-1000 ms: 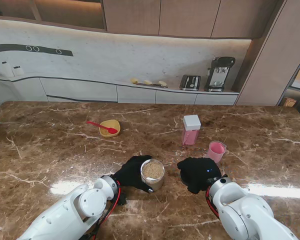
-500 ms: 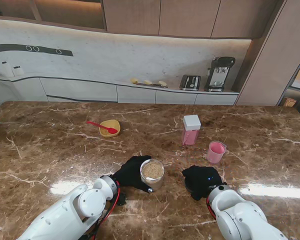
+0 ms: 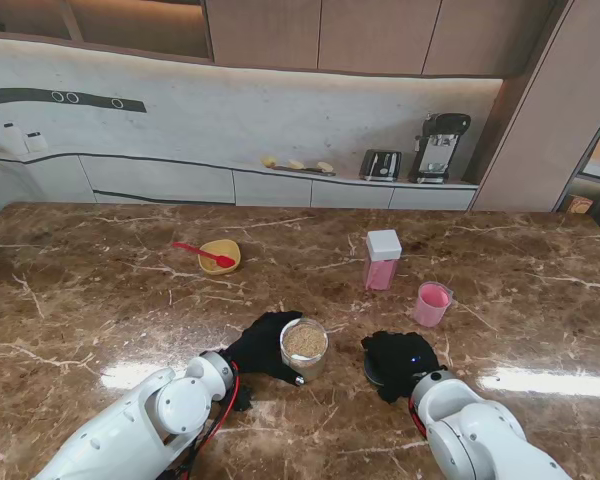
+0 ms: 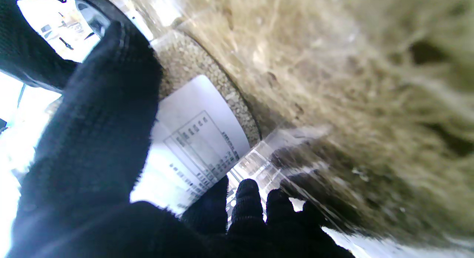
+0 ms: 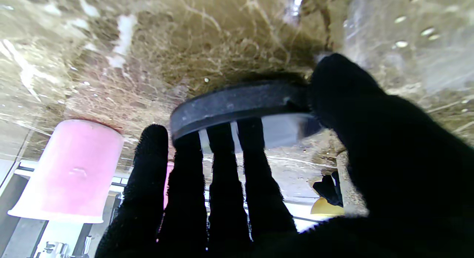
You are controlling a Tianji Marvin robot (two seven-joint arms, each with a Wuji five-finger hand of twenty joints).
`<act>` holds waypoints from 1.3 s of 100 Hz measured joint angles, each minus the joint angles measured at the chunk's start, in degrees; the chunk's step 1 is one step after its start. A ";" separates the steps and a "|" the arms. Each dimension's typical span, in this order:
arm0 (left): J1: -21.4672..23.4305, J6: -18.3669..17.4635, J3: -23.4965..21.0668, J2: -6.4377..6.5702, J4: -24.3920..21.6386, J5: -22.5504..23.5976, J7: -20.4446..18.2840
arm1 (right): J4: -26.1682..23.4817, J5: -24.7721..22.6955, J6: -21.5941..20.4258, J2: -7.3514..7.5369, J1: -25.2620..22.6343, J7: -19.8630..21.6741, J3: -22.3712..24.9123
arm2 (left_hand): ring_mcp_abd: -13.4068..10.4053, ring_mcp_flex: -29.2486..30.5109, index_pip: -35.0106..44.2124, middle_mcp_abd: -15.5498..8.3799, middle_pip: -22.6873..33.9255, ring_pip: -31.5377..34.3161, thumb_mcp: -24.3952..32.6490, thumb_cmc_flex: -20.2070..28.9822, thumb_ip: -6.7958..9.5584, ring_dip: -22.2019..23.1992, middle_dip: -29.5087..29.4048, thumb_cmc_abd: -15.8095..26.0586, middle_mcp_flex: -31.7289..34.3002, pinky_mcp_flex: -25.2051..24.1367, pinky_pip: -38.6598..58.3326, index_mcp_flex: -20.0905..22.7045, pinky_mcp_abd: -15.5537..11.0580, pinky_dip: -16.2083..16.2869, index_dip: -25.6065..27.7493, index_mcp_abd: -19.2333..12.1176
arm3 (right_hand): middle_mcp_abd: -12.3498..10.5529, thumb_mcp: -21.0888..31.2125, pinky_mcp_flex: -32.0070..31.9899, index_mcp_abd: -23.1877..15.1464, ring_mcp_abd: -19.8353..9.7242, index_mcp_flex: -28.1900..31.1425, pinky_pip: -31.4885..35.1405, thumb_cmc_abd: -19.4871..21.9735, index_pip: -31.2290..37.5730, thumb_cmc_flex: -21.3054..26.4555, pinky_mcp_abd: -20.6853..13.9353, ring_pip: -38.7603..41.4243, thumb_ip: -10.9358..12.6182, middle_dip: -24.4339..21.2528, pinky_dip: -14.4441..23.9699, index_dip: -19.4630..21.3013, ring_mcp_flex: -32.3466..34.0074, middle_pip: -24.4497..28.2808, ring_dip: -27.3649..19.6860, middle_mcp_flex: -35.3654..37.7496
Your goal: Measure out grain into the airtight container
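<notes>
A clear jar (image 3: 304, 346) of tan grain stands uncapped near me at the table's middle. My left hand (image 3: 263, 343) is shut around its side, and the left wrist view shows the fingers (image 4: 92, 139) wrapped beside the jar's white label (image 4: 192, 139). To the right of the jar, my right hand (image 3: 400, 362) is low over the table, palm down. It is part open around a black round lid (image 5: 237, 102), between thumb and fingers just off the marble. A pink airtight container (image 3: 383, 260) with a white cap stands farther from me.
A pink cup (image 3: 432, 302) stands just beyond my right hand and also shows in the right wrist view as the pink cup (image 5: 66, 169). A yellow bowl (image 3: 219, 257) with a red spoon (image 3: 202, 250) sits far left. Counter appliances line the back wall.
My right hand has drawn back toward me with the black lid and sunk lower to the table. The left hand and the jar have stayed put.
</notes>
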 measured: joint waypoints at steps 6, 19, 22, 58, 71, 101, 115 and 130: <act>-0.01 0.00 0.02 0.04 -0.03 0.02 -0.04 | -0.14 -0.09 -0.50 0.02 -0.06 0.44 0.27 | 0.00 0.00 -0.10 0.00 0.00 0.00 0.00 -0.01 0.00 0.00 -0.02 0.00 0.00 0.00 0.00 -0.01 0.00 0.00 -0.02 0.00 | 0.06 -0.67 -0.85 0.26 -0.13 -0.67 -0.59 0.10 -0.80 -0.63 0.00 -1.12 0.11 -0.51 0.00 -0.56 -0.78 -1.03 -0.66 -0.62; -0.09 -0.01 0.11 0.12 -0.06 0.02 -0.14 | -0.20 0.66 -0.86 0.09 -0.06 0.58 0.34 | 0.00 0.00 -0.60 0.00 0.00 0.00 0.00 -0.01 0.00 0.00 -0.03 0.00 0.00 0.00 0.00 -0.03 0.00 0.00 -0.04 0.00 | 0.09 -3.04 -1.88 0.72 -0.17 -1.77 -2.09 1.19 -1.67 -2.84 0.07 -2.12 0.13 -1.26 0.62 -0.56 -1.43 -1.60 -1.36 -1.48; -0.10 -0.02 0.13 0.13 -0.06 0.02 -0.16 | -0.22 0.97 -0.89 0.10 -0.06 0.67 0.34 | 0.00 0.00 -0.62 0.00 0.00 0.00 0.00 -0.02 0.00 0.00 -0.03 0.02 0.00 0.00 0.00 -0.03 0.00 0.00 -0.06 0.00 | 0.09 -4.00 -1.99 0.76 -0.17 -2.03 -2.28 1.96 -1.79 -3.25 0.10 -1.35 0.13 -1.30 0.71 -0.56 -1.24 -1.70 -1.39 -1.88; -0.27 -0.35 0.25 0.43 -0.08 0.52 -0.64 | -0.71 2.80 -1.40 -0.25 -0.99 -4.43 1.43 | -0.11 -0.15 -6.61 0.16 -0.71 -0.05 5.73 -4.77 0.25 -0.52 -0.64 4.18 0.00 -0.07 0.00 -6.51 0.00 -0.07 -11.22 -0.18 | 0.56 -21.66 -3.57 1.52 -0.13 -3.57 -4.88 11.10 -2.56 -6.57 0.22 -2.70 4.94 -1.39 2.24 -1.05 -2.86 -2.71 -2.12 -2.76; -0.44 -1.15 0.39 0.54 0.35 0.57 -0.71 | -1.15 3.02 -1.38 -0.35 -1.05 -4.92 1.49 | -0.12 -0.74 -9.38 0.29 -1.25 -0.05 5.94 -7.43 2.86 -0.57 -0.65 4.30 0.00 -0.46 0.00 -8.18 0.00 -0.09 -14.17 -1.55 | 0.62 -21.70 -3.63 1.53 -0.13 -3.57 -4.88 11.10 -2.56 -6.76 0.22 -2.70 4.94 -1.40 2.25 -1.05 -2.86 -2.71 -2.13 -2.76; -0.77 -1.89 0.45 0.87 0.57 0.92 -1.53 | -0.87 3.66 -1.50 -0.48 -0.56 -6.39 1.21 | -0.12 -1.06 -12.29 0.30 -1.31 -0.14 5.03 -8.38 2.99 -1.09 -0.65 4.30 0.00 -0.87 -0.04 -9.17 0.00 -0.10 -16.20 -1.64 | 0.66 -21.70 -3.80 1.54 -0.13 -3.57 -4.89 11.52 -2.56 -6.76 0.23 -2.70 4.94 -1.40 2.95 -1.05 -2.86 -2.71 -2.13 -2.76; -0.62 -2.04 0.18 0.90 0.49 0.96 -1.74 | -0.51 3.89 -1.49 -0.54 -0.31 -7.12 1.08 | -0.13 -1.06 -14.01 0.32 -1.85 -0.15 3.99 -10.75 3.87 -1.11 -0.65 4.59 0.00 -0.87 -0.04 -10.57 0.00 -0.12 -17.17 -1.71 | 0.67 -21.70 -4.18 1.57 -0.13 -3.57 -4.89 11.70 -2.56 -6.76 0.23 -2.70 4.94 -1.40 2.96 -1.05 -2.86 -2.71 -2.13 -2.75; -0.30 -2.60 -0.20 0.90 0.53 0.88 -1.72 | -0.09 4.16 -1.51 -0.61 -0.01 -7.90 0.97 | -0.13 -1.06 -16.84 0.33 -1.97 -0.15 3.51 -13.41 3.53 -1.12 -0.65 3.83 0.00 -0.87 -0.04 -12.77 0.00 -0.12 -18.96 -2.30 | 0.68 -21.70 -4.40 1.65 -0.12 -3.57 -5.55 11.73 -2.56 -6.76 0.24 -2.68 4.94 -1.40 2.96 -1.05 -3.40 -2.71 -2.14 -2.76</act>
